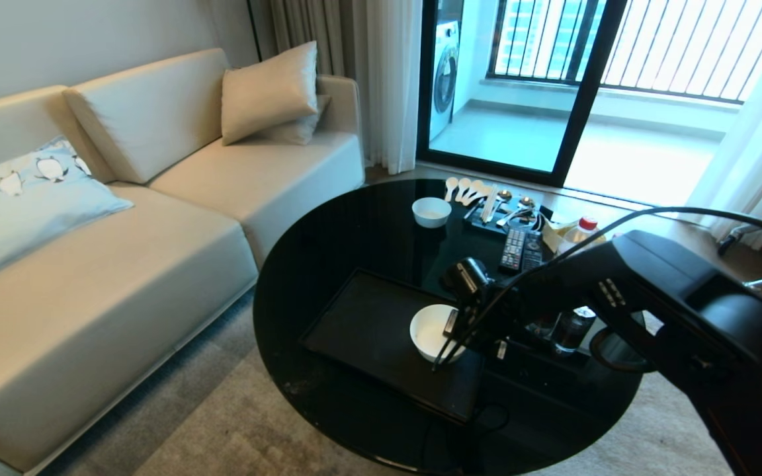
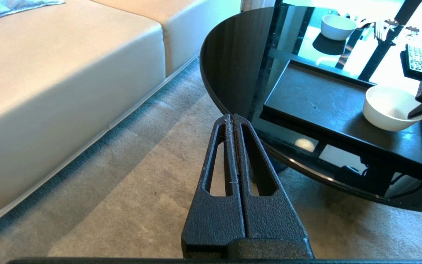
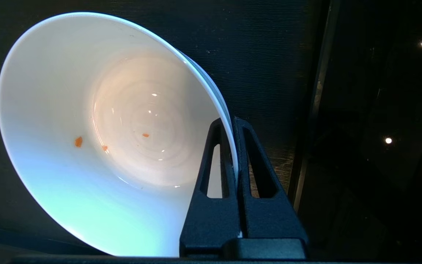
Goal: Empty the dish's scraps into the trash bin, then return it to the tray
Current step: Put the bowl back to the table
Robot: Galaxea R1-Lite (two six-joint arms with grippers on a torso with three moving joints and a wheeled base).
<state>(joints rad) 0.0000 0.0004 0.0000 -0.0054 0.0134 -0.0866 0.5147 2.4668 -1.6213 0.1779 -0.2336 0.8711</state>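
The dish (image 3: 97, 146) is a small, round, glossy white bowl with a plain wall and a smooth rim. Its interior is nearly clean: three tiny orange specks (image 3: 78, 141) cling to the inner wall and base. The right gripper (image 3: 233, 124) is clamped on the rim, one finger inside the wall and one outside, with the rim pinched thinly between them.

In the head view the dish (image 1: 428, 330) is over the right end of the matte black tray (image 1: 368, 330), close to the tray's right edge. Whether its base touches the tray surface cannot be told. The tray lies on the round glossy black tabletop (image 1: 328, 238), with its left portion bare. Its near edge runs close to the table's front rim.

Behind the tray stand a second white bowl (image 1: 431, 211), a row of white spoons (image 1: 464, 188), and two remote controls (image 1: 521, 250). A dark can (image 1: 571, 328) stands just right of the tray, near the right arm. A beige sofa (image 1: 123, 264) lies to the left of the table, with grey carpet (image 2: 141, 190) between them.

The left wrist view shows the left gripper (image 2: 233, 119) with its fingers pressed together, holding nothing, above the carpet off the table's edge. It shows the dish (image 2: 390, 108) side-on. Only the right wrist view shows the orange specks.
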